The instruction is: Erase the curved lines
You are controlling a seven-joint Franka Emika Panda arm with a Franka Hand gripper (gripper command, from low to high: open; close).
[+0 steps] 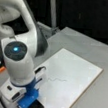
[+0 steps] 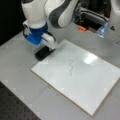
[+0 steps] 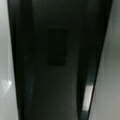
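End effector (image 2: 44, 50) at upper-left edge of flat white rectangular board (image 2: 82, 85) in a front view, carrying dark block eraser (image 2: 43, 53) on grey counter (image 2: 17, 62). Grip state: closed on the block. Thin dark grey wavy marker line (image 2: 70, 67) intact, mid-board, well apart, right and below end effector; long axis runs top to bottom. Wrist view: only dark block (image 3: 57, 62).

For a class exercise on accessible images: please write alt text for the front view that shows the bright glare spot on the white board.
In a front view, a thin dark wavy line sits unerased mid-way across a white board on a grey table. The arm's gripper holds a black block at the board's upper-left edge, apart from the line.
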